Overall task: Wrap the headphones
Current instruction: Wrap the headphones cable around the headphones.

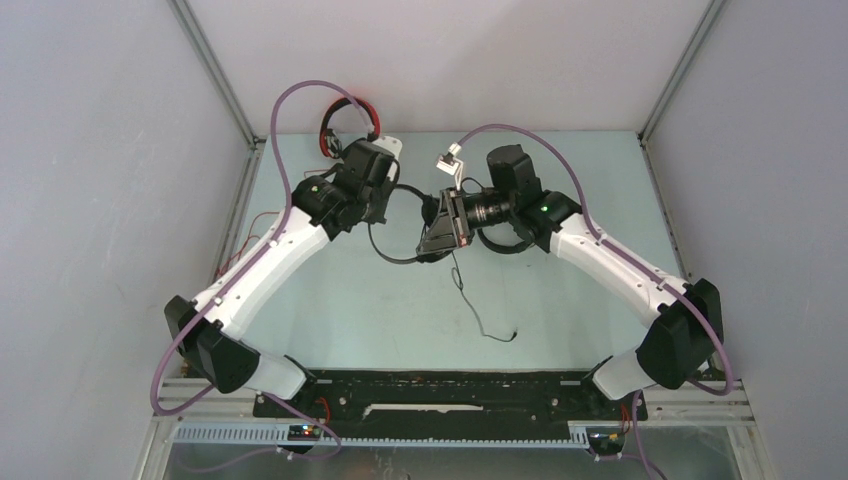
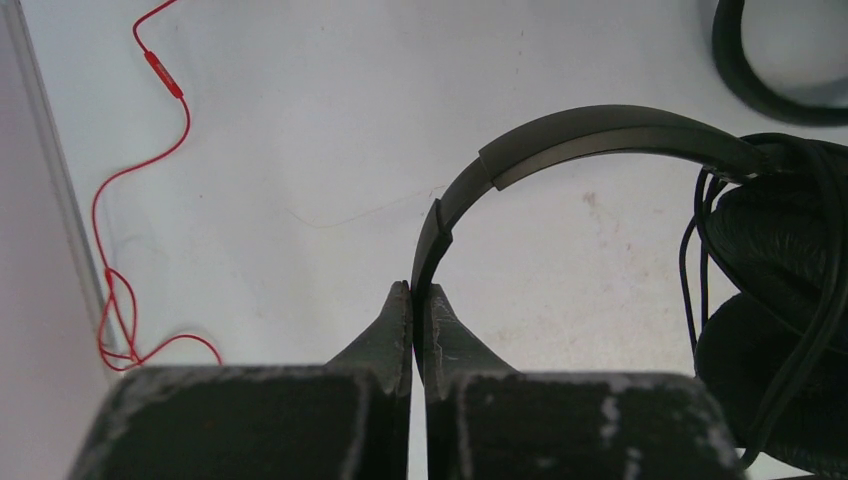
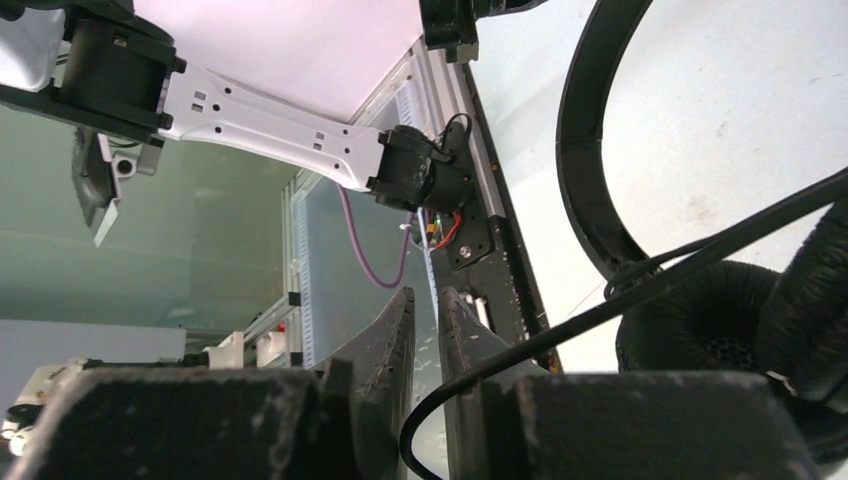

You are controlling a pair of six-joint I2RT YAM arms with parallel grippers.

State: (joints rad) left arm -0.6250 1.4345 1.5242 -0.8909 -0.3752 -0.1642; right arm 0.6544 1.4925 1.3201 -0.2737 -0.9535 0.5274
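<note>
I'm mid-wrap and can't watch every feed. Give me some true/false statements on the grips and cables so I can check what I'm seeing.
1. The left gripper is clamped on the black headband. True.
2. The right gripper is wide open. False: its fingers are almost together, and the black cable comes out from between them.
3. The red cable lies loose on the table. True.
4. No black cable is left trailing. False: a cable tail runs across the table toward the arm bases.
</note>
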